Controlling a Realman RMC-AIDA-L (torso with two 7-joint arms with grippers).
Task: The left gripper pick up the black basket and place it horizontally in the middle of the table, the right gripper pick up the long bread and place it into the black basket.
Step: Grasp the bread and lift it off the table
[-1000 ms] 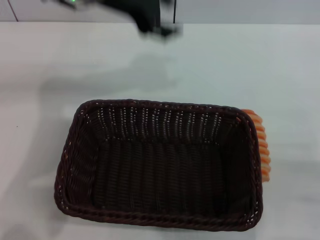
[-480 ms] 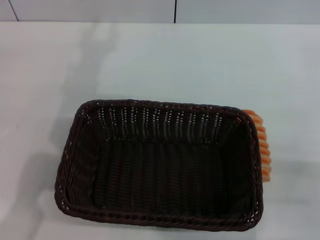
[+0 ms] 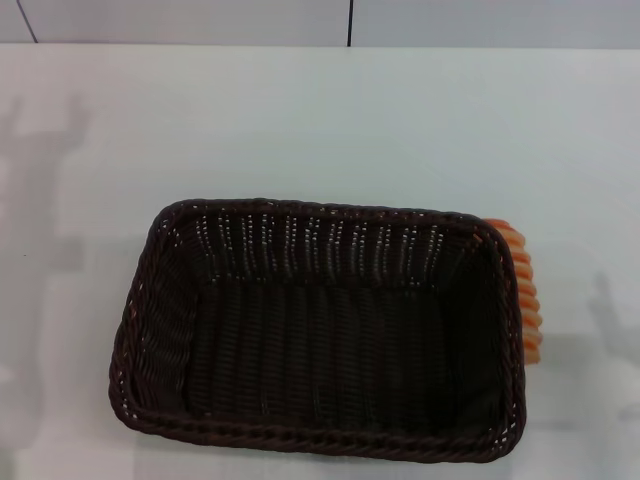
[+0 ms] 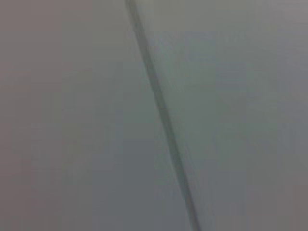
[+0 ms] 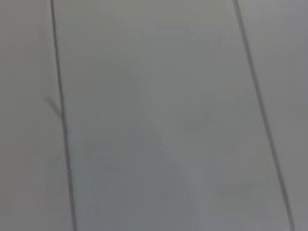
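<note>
The black basket (image 3: 320, 330) lies lengthwise across the white table (image 3: 350, 120) in the head view, near the front edge, and is empty inside. The long bread (image 3: 525, 290), striped orange and cream, lies on the table against the outside of the basket's right end, mostly hidden by the rim. Neither gripper shows in any view. Only faint arm shadows fall on the table at the left and right sides. Both wrist views show just a plain grey surface with thin dark lines.
A wall with a dark vertical seam (image 3: 350, 22) runs along the table's far edge. The table surface stretches behind the basket and to both sides.
A dark arm that showed at the top of the head view a second ago has left the view. Its shadow has shifted to the far left. Basket and bread have not moved.
</note>
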